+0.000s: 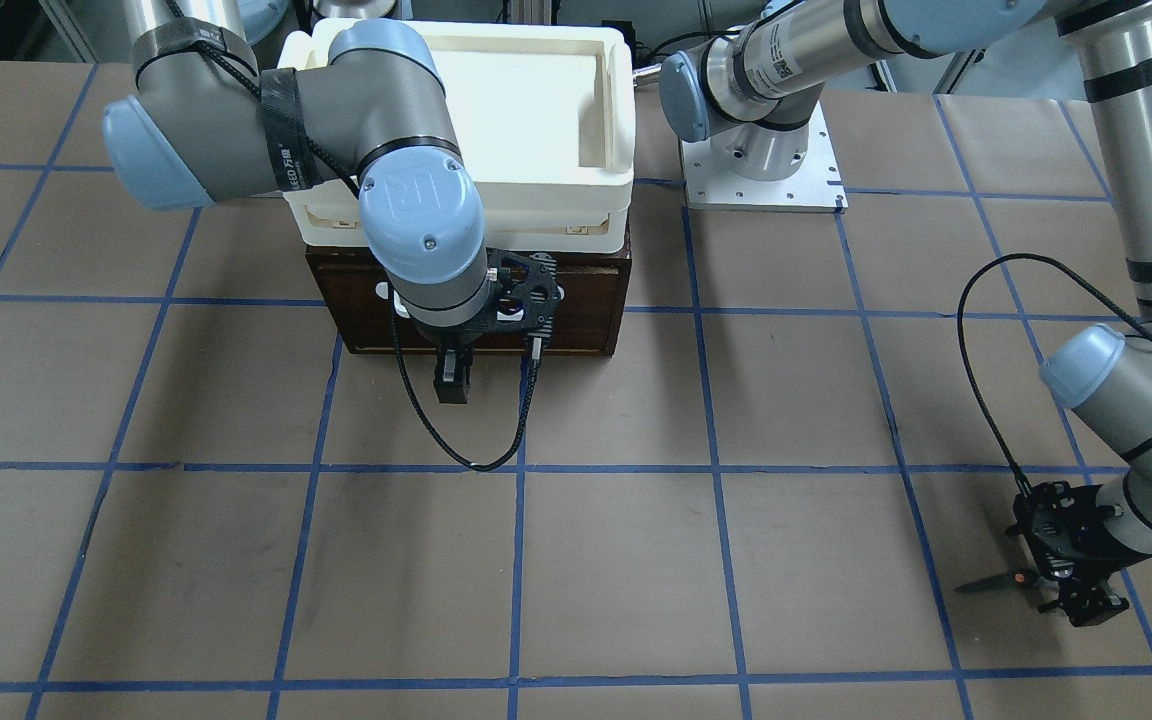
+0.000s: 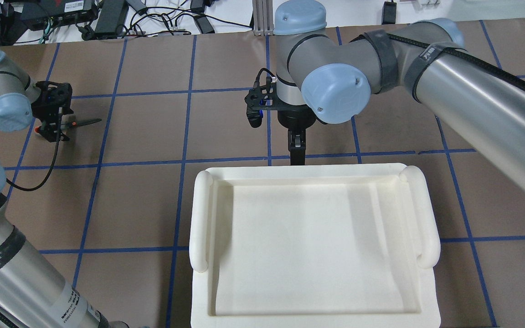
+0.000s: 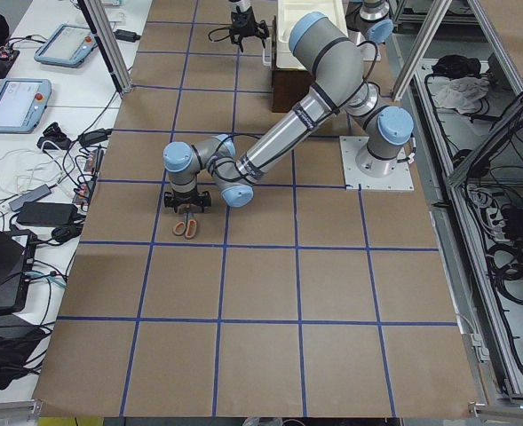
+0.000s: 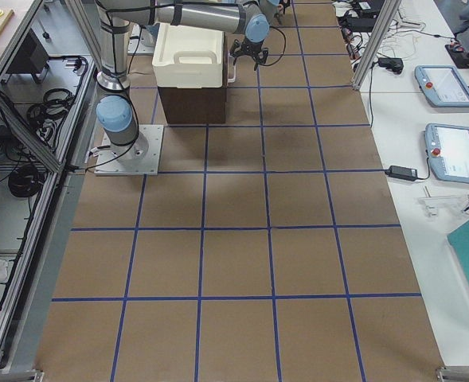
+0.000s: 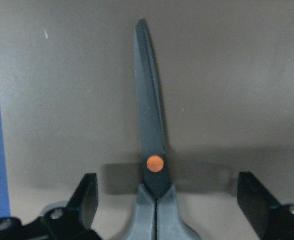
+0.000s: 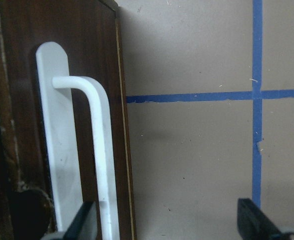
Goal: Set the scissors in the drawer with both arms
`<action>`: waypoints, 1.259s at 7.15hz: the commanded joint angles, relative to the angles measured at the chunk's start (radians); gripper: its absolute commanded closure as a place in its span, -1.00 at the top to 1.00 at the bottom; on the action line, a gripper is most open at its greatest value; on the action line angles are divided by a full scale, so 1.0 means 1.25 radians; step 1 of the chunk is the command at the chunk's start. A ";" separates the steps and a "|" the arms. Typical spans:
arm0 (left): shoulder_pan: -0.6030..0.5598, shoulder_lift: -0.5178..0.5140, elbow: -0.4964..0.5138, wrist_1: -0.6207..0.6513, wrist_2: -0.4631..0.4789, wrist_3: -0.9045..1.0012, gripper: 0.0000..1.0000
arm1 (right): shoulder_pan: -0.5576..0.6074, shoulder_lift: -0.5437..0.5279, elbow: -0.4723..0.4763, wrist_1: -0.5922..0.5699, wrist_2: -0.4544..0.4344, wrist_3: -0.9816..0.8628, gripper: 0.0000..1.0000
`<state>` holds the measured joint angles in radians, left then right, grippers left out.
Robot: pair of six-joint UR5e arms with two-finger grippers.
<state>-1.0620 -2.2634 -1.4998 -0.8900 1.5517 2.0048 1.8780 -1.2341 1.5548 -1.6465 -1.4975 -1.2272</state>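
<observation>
So, scissors point(image 5: 151, 125) flat on the worktop point(image 5: 236, 75), left claw point(image 5: 169, 195) spread over them.
Light, stiff, slick blades; I'd pinch near the pivot point(image 5: 155, 163). Right claw point(image 6: 169, 220) spread by the drawer point(image 6: 87, 50) handle point(image 6: 99, 150).

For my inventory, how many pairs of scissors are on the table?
1. The small orange-handled scissors with dark blades and orange pivot lie between the open fingers of the left gripper; the arms could hide others.

Overhead and front cameras face each other across the counter point(image 1: 616, 560), sharing the tray point(image 2: 201, 214); wrist cameras sit close on scissors point(image 5: 151, 125) and drawer point(image 6: 94, 45).
</observation>
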 commanded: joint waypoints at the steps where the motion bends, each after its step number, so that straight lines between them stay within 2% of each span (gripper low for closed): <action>1: 0.000 -0.005 0.019 0.000 0.005 0.005 0.97 | 0.001 0.001 0.005 0.000 -0.001 -0.002 1.00; 4: 0.000 -0.008 0.019 -0.001 0.007 0.005 0.96 | 0.000 -0.003 0.010 0.003 0.000 0.000 0.99; 8: 0.000 -0.018 0.021 0.000 0.005 0.005 0.70 | 0.013 0.001 0.021 -0.004 -0.014 -0.002 0.99; 9: 0.000 -0.013 0.021 -0.001 0.012 0.005 -0.34 | 0.013 0.003 0.023 -0.007 -0.014 -0.002 0.99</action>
<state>-1.0615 -2.2824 -1.4748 -0.8900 1.5603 2.0110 1.8937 -1.2334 1.5811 -1.6508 -1.5146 -1.2301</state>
